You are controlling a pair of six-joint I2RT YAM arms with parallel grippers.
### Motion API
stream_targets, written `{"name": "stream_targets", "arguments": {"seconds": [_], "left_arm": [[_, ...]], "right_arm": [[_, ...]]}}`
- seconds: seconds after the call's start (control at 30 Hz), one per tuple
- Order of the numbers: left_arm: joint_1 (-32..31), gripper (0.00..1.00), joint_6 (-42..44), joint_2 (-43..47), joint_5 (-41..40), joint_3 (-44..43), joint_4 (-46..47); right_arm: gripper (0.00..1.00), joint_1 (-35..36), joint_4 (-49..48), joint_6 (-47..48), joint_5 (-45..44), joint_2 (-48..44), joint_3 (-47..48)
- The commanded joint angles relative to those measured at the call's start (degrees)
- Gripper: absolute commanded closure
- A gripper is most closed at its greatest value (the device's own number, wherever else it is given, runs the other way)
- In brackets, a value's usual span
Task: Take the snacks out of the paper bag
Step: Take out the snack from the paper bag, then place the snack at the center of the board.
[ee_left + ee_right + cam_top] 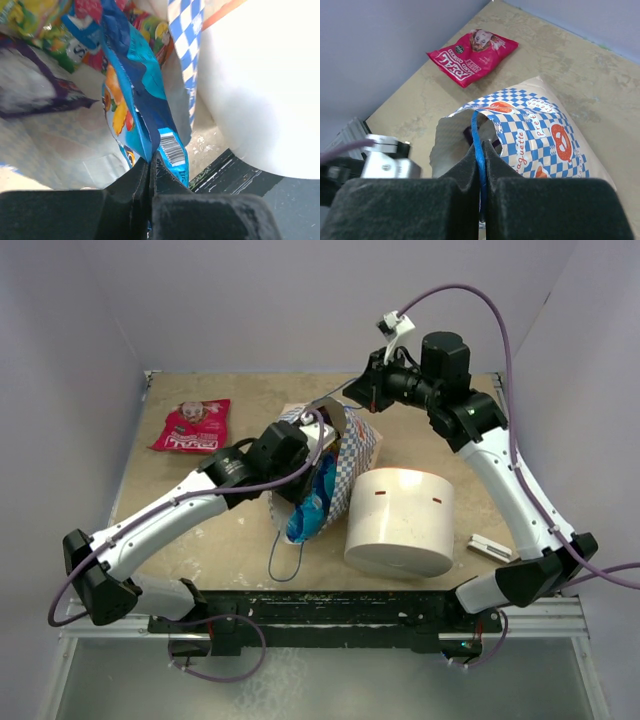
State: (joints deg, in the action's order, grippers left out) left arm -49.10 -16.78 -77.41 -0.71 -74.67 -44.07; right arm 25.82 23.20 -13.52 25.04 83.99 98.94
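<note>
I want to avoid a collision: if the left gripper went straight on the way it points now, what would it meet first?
The left gripper is shut on the blue packet; straight ahead lie, most likely, the other snacks deeper in the paper bag, though depth is unclear.

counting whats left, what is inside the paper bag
Inside the paper bag: a blue packet pinched by the left gripper, a purple packet beside it, and green, yellow and red wrappers deeper in. Anything beneath these is covered, so no full count.
</note>
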Motion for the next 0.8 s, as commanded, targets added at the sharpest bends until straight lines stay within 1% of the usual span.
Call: {"name": "stream_targets", "arguments": {"seconds": [0.0, 0.27, 0.4, 0.53, 0.63, 0.7, 0.77], "left_arm": [[-0.2, 1.00, 3.4, 4.7, -2.8, -12.3, -1.9], [-0.2, 1.00, 4.3, 3.4, -3.3, -33.3, -10.6], [-0.2, 1.00, 5.4, 1.8, -5.9, -43.5, -14.5], [-0.2, 1.00, 7.5, -0.5, -12.8, -53.0, -18.6], [-0.2, 1.00, 9.3, -2.7, -20.6, -59.4, -20.2], [-0.2, 1.00, 10.6, -4.5, -26.9, -61.8, -20.6], [0.0, 1.00, 12.5, -6.7, -31.5, -63.3, -20.1]], "right_arm": [[1.00, -0.3, -4.2, -0.6, -4.4, -2.9, -0.6], [1.00, -0.3, -4.1, -1.0, -7.7, -3.5, -1.0], [1.00, -0.3, -3.7, -1.1, -8.3, -3.6, -1.1], [1.00, -0.3, -3.3, -1.1, -8.9, -4.0, -1.4], [1.00, -0.3, -2.9, -1.1, -9.2, -4.5, -2.2], [1.00, -0.3, -2.8, -1.1, -9.3, -4.9, -2.8], [1.00, -0.3, -2.7, -0.9, -9.6, -5.1, -3.1]]}}
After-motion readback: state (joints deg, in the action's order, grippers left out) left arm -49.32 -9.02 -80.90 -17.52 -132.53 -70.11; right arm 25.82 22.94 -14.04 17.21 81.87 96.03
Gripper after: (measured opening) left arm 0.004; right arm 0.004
